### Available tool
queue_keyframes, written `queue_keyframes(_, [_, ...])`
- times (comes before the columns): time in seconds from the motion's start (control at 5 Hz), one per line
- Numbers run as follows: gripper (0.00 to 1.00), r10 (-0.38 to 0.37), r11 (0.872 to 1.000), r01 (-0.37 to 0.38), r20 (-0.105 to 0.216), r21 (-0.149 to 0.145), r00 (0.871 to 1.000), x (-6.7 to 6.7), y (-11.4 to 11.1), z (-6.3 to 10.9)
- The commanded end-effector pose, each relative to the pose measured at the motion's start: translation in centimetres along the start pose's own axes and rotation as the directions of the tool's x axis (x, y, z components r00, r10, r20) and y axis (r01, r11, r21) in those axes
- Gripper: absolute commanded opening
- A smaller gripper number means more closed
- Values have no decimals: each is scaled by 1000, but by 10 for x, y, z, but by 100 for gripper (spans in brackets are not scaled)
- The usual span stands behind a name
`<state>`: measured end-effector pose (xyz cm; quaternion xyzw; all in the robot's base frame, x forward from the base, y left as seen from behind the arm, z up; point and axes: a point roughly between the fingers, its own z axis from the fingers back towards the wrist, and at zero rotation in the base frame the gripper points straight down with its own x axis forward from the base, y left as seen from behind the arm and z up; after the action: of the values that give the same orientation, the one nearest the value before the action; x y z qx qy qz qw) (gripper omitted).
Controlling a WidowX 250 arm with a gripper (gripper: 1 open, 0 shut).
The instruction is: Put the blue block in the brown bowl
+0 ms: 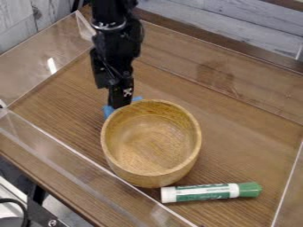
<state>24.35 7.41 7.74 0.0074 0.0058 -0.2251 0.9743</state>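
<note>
The blue block [112, 111] lies on the wooden table just behind the left rim of the brown bowl [151, 142], and only small blue parts of it show on both sides of the gripper finger. My black gripper [116, 96] hangs straight down over the block, its fingers covering most of it. The jaws look spread apart around the block, and I see no grip on it. The bowl is upright and holds nothing.
A white-and-green marker [213, 191] lies on its side in front of the bowl at the right. Clear plastic walls [71, 164] ring the wooden table top [225, 80] on all sides.
</note>
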Motion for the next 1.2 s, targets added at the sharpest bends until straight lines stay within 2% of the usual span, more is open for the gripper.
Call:
queue_keyframes(0.0, [100, -11, 1000, 10, 32, 29, 999, 3, 9, 1])
queue_keyframes(0.4, [100, -30, 999, 29, 35, 29, 999, 5, 15, -15])
queue_keyframes(0.8, [100, -43, 999, 43, 42, 15, 998, 5, 10, -30])
queue_keyframes(1.0, [0, -48, 999, 47, 49, 11, 998, 7, 8, -34])
